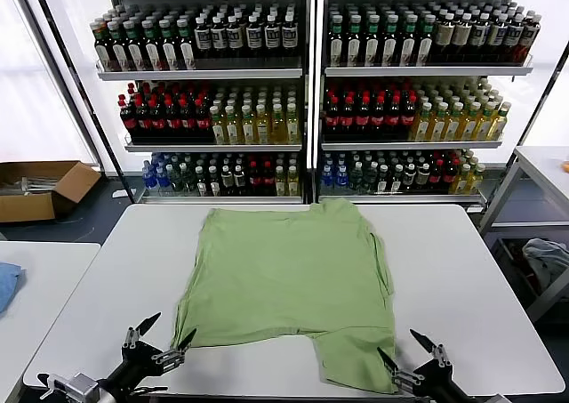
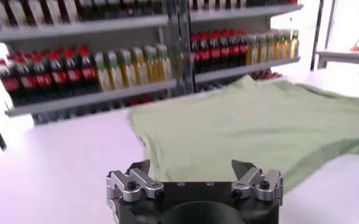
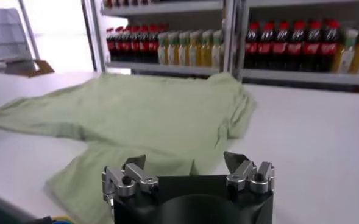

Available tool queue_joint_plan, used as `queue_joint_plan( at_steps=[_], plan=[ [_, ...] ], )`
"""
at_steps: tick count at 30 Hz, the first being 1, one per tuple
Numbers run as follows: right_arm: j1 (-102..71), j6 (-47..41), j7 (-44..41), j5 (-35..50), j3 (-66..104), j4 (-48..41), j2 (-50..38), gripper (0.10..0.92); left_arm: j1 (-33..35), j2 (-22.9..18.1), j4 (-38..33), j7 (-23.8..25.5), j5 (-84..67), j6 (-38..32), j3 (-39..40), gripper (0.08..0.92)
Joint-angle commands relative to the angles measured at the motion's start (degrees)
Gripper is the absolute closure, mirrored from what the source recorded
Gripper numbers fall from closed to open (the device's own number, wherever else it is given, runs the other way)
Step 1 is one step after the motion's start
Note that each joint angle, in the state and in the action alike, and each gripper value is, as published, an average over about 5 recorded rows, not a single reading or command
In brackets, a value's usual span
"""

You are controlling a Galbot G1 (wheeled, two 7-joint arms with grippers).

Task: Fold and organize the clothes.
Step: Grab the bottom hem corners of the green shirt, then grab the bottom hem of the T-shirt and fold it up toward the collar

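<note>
Light green polo shirt (image 1: 289,287) lies flat, partly folded, mid-table (image 1: 480,270); left gripper (image 1: 162,336) and right gripper (image 1: 411,350) hover spread and empty at its near edge, where a shallow pinch risks dragging cloth and spoiling the fold.

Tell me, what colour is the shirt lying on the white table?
The short-sleeved shirt is plain light green; the head view shows it best.
</note>
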Motion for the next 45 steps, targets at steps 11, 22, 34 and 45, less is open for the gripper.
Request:
queue_joint_plan(
  at_steps=[11, 22, 34, 45],
  plan=[
    [-1.5, -2.5, 2.1, -1.4, -4.8, 0.7, -0.6, 0.413, -4.3, 1.6, 4.2, -7.0, -1.8, 7.0, 5.6, 0.177],
    [-1.6, -1.5, 2.3, -0.8, -4.8, 0.5, -0.4, 0.743, -3.2, 1.3, 4.7, -7.3, -1.0, 5.2, 6.3, 0.392],
    [-1.6, 0.8, 0.9, 1.0, -3.8, 0.8, -0.6, 0.917, -2.9, 0.5, 4.3, -7.4, -0.5, 4.1, 6.4, 0.738],
    [-9.4, 4.6, -5.1, 5.1, 2.6, 5.3, 0.0, 0.917, 2.0, -1.4, -3.7, -7.9, 1.7, 3.2, 4.8, 0.916]
  ],
)
